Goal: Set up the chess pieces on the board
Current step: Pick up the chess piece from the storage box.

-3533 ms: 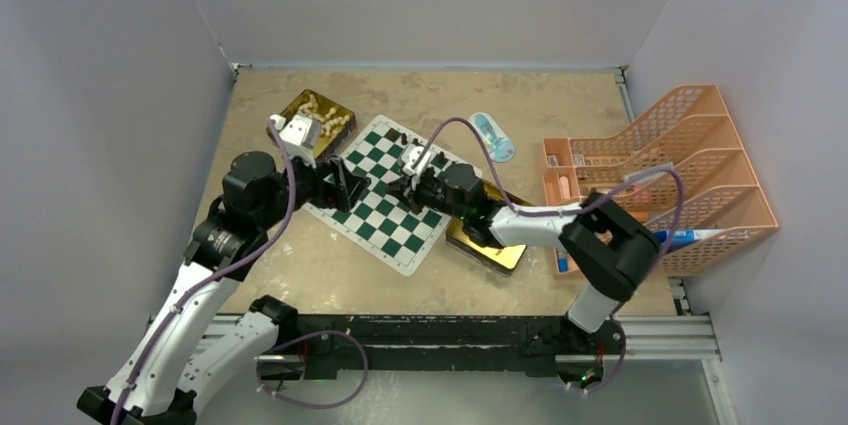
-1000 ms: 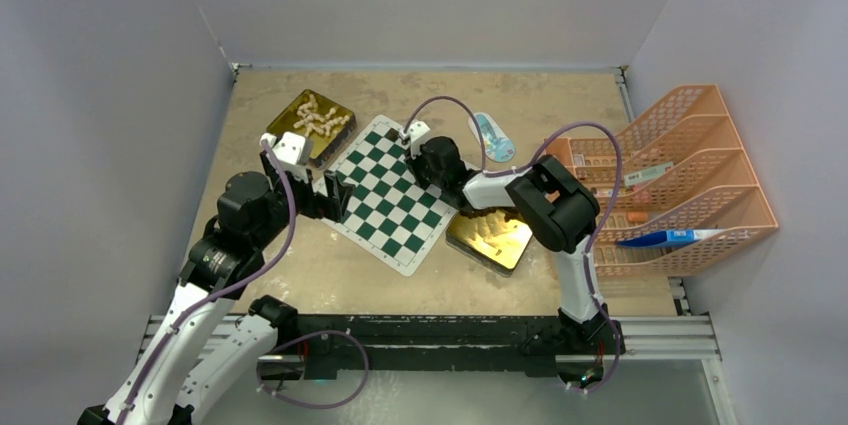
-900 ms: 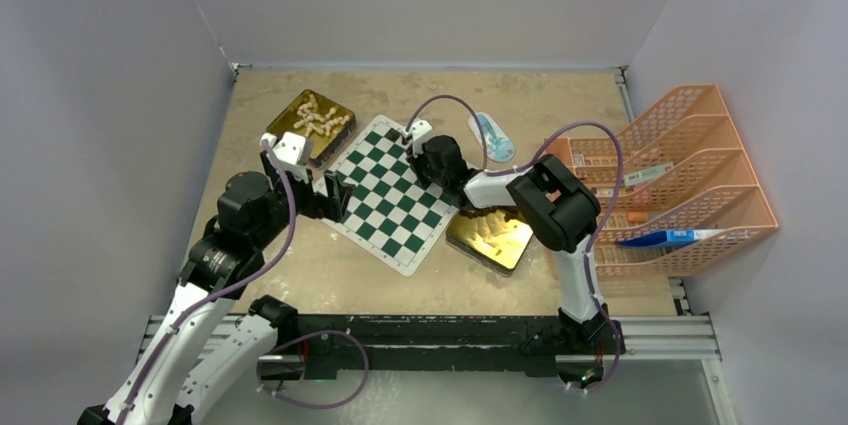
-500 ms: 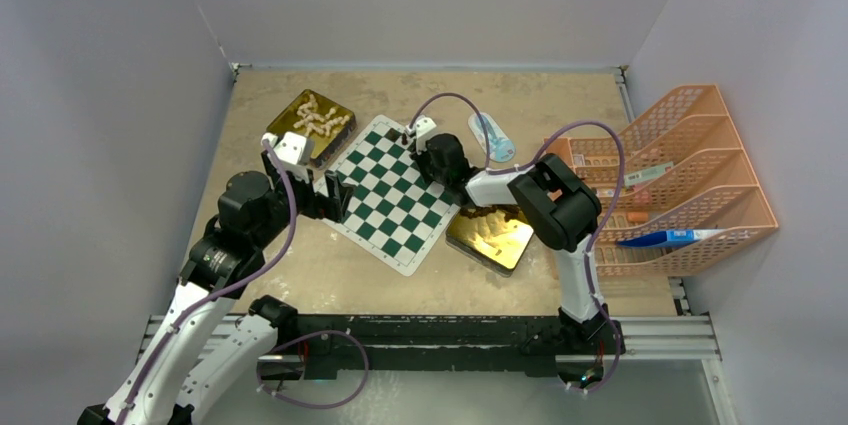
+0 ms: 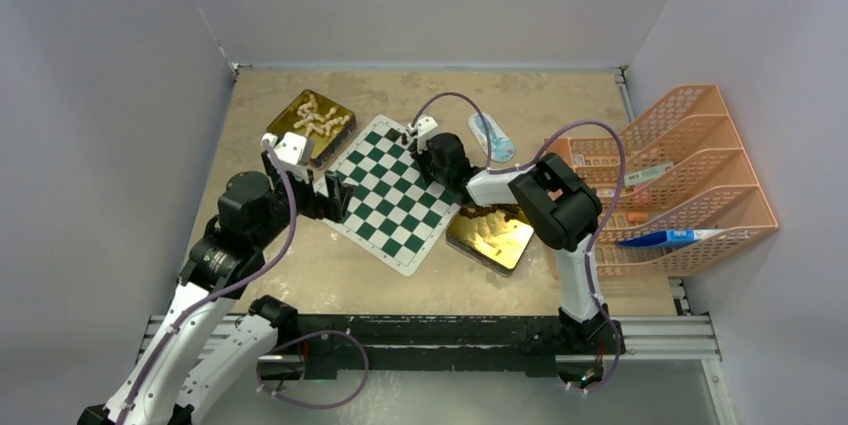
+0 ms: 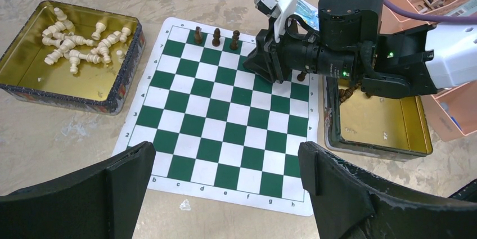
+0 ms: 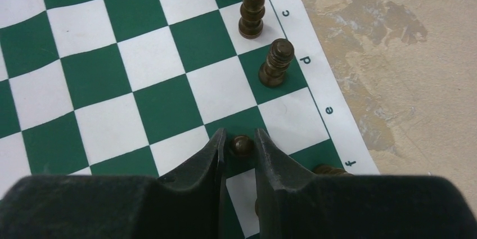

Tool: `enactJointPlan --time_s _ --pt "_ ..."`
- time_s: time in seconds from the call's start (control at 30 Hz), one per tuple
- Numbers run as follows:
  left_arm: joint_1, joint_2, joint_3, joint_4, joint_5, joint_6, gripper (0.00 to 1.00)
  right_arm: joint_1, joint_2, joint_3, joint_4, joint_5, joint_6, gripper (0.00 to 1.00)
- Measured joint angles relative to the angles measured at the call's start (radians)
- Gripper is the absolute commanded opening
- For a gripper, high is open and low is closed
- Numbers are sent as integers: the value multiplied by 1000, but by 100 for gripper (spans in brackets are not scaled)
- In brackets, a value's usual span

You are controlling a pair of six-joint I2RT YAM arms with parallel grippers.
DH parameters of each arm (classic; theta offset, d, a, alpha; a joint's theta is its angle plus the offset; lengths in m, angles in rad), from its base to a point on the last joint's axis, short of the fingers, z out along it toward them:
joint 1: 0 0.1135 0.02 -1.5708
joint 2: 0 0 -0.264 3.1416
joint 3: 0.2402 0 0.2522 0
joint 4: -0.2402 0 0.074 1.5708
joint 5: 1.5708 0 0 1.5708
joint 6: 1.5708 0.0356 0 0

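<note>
Pinching the rounded head of one dark brown piece (image 7: pixel 243 144) in the right gripper (image 7: pixel 240 139), fingers (image 7: pixel 216 150) drawn narrow against both its sides. Holding it over the board (image 7: pixel 112 81) near the border facing the worktop's far edge, perhaps touching down on a square, perhaps not (base hidden between the fingers). Keeping it one row in from that border row, where at least four more dark pieces (image 6: pixel 216 36) stand upright, each on its own square. Hovering with the left gripper (image 6: pixel 224 157) spread wide over the board's opposite side, toward the worktop's near-left, gripping nothing. Finding the board lying flat and askew around mid-worktop. Finding the cream pieces (image 5: pixel 318 117) jumbled in a gold tin (image 5: pixel 283 115) toward the far-left corner, just off the board. Finding a second gold tin (image 5: pixel 495 243) just beside the board's right-hand border, nearer the worktop's near edge, holding a few brown figures (image 6: pixel 350 90).
</note>
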Motion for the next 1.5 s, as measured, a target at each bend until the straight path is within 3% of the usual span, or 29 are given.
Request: enactJointPlan --time_s 0.83,0.87,0.93,0.97,1.27,1.43,1.5 --pt "0 19 -12 1 34 0 100 -1 -97 27 -60 -37 55 38" --pt "0 22 -13 1 34 0 100 -1 -116 27 -74 -32 63 40" --pt "0 29 -14 2 37 0 100 -1 -163 27 -93 -13 85 59" --pt "0 35 -14 2 41 0 100 -1 -183 27 -101 -7 100 63" --pt "0 121 -14 -13 104 -16 100 -1 -402 26 -323 40 289 59" --pt "0 131 -13 -32 104 -40 100 1 -547 -31 -447 105 463 41" --pt "0 132 -13 -39 105 -39 100 1 -600 -51 -519 165 573 29"
